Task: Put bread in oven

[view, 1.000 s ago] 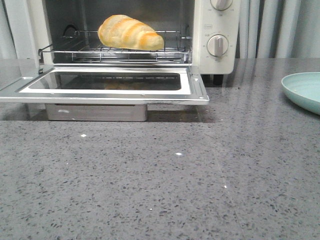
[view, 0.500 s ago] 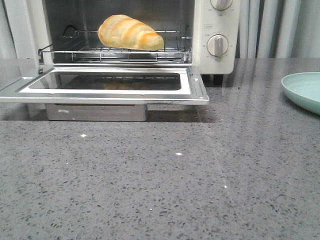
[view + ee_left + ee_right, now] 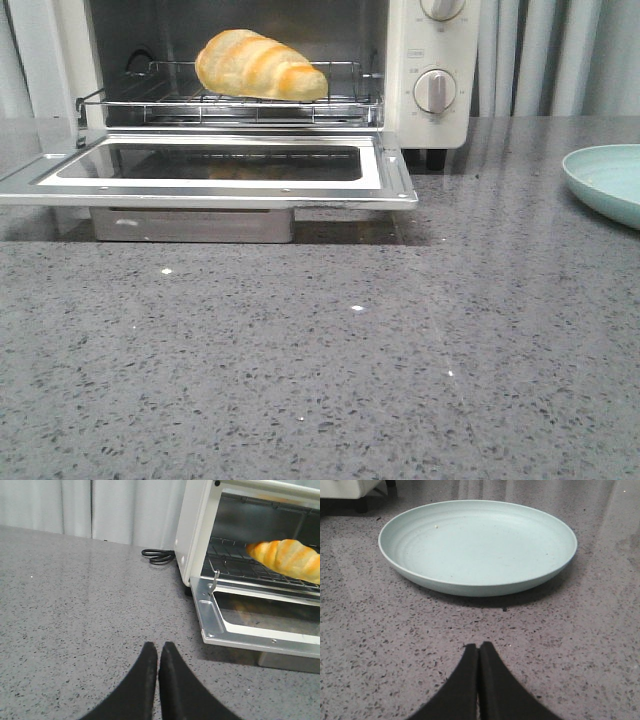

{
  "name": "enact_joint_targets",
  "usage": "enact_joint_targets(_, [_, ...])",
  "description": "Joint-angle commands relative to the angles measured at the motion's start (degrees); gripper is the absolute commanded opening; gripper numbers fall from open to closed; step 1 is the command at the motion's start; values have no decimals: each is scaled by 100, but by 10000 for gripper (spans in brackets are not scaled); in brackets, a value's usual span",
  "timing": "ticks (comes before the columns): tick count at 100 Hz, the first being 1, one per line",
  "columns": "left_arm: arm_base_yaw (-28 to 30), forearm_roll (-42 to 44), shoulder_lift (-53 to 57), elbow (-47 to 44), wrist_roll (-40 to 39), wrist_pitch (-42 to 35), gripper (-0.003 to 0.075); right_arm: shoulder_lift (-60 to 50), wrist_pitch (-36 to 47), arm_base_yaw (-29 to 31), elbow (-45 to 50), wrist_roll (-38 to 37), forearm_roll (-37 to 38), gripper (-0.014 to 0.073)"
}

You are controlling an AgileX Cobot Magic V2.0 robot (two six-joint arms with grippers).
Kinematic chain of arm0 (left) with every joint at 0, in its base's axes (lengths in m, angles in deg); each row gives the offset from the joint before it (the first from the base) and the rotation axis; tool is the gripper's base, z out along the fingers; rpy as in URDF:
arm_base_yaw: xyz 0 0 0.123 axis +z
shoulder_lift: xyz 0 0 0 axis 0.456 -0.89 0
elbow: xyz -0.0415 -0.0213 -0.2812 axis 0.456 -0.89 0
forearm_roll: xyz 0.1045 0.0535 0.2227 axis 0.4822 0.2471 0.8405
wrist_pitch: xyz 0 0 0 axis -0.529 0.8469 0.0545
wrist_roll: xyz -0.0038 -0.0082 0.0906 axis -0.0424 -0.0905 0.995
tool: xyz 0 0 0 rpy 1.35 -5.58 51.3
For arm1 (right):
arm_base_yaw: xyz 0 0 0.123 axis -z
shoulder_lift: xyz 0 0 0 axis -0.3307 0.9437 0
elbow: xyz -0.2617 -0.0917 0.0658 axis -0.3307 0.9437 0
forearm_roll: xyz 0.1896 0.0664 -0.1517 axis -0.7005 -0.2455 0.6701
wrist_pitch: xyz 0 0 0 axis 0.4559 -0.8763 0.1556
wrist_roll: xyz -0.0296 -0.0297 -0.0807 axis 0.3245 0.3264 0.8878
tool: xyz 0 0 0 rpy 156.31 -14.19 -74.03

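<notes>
Over on my left side, only the wrist camera catches my left hand (image 3: 158,652), its two black fingers pressed together with nothing between them, hovering above the grey speckled worktop (image 3: 75,610) near the corner of the oven (image 3: 192,535); that same view also shows a black cord (image 3: 157,556) coiled on the worktop beside the oven's side wall and the pale curtain (image 3: 100,507) behind, only the second of which the front camera picks up. From the front I see neither of my hands, but I do get the whole oven face: the drop-down door (image 3: 215,170) lying flat open, a metal tray (image 3: 190,224) beneath it, and two round knobs (image 3: 435,90) on the cream panel to the right. To the far right a pale green plate (image 3: 610,180) is cut off by the edge of the front view, while my right wrist camera shows it entire, bare inside, with my right hand (image 3: 479,650) closed tight and holding nothing, just short of its rim. Nothing has shifted over the last second: bread, door and plate sit exactly where they were. The bread (image 3: 260,66) lies on the wire rack (image 3: 230,102) inside the oven, a golden-yellow roll with paler ridged stripes, rounded at its left end and tapering to a browner tip on the right.
</notes>
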Motion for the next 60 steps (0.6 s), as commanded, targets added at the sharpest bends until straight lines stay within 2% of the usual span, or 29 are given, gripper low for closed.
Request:
enact_joint_targets(1, [80, 201, 146, -34, -6, -564, -22, -118, 118, -3, 156, -13, 122, -75])
enact_joint_targets(14, [352, 280, 146, -377, -6, -892, -21, -118, 118, -3, 156, -13, 122, -75])
enact_joint_targets(28, [389, 329, 146, -786, -6, -1102, -21, -118, 118, -3, 156, -13, 122, -75])
enact_joint_targets(60, [389, 452, 146, -889, 172, -482, -21, -118, 118, -3, 156, -13, 122, -75])
